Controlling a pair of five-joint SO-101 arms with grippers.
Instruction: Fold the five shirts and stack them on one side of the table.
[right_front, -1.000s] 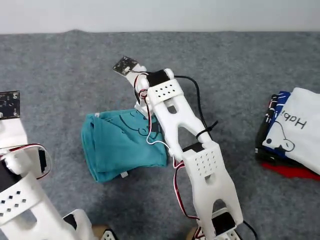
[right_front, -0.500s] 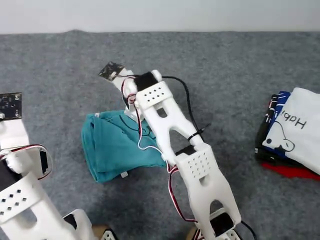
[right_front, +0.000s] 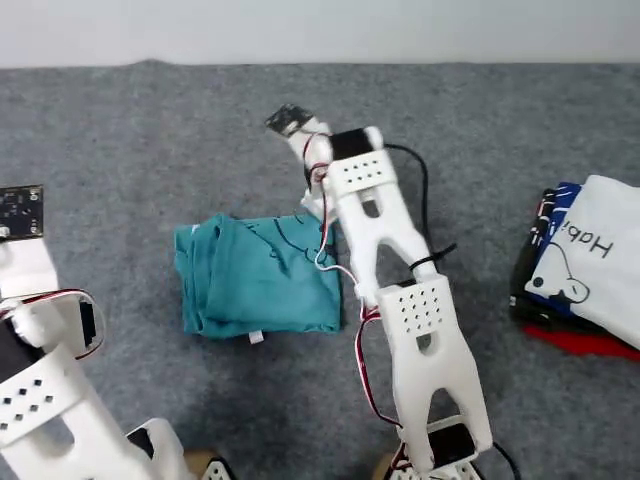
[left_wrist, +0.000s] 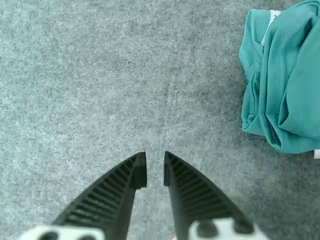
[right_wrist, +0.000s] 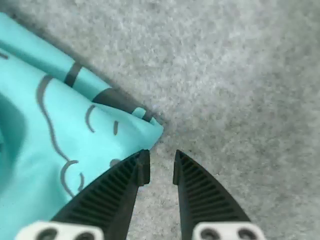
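"high view, item one: name and place?" asks the clerk.

"teal shirt (right_front: 262, 275), one, roughly folded into a block, lying mid-table on the grey table cover (right_front: 120, 130). stack of folded shirts (right_front: 590, 265) at the table's edge on the right arm's side, well apart from it," says the checker.

"handling?"

"judged soft, light and limp. no stiffness, so a corner lifted alone would likely trail and let the folds slip open. not fragile. thin cloth on a rough cover looks hard to get a jaw under. best hold, by my estimate: a folded edge or corner, pinched through all layers at once."

"right gripper?"

"right gripper (right_wrist: 159, 162): jaws a narrow gap apart, nothing between them. tips sit right at the shirt's printed corner, one jaw over the cloth's edge, the other over bare cover. whether they touch the cloth, cannot tell."

"left gripper?"

"left gripper (left_wrist: 155, 167): jaws likewise slightly parted, empty, above bare cover. shirt off to one side, well apart from them."
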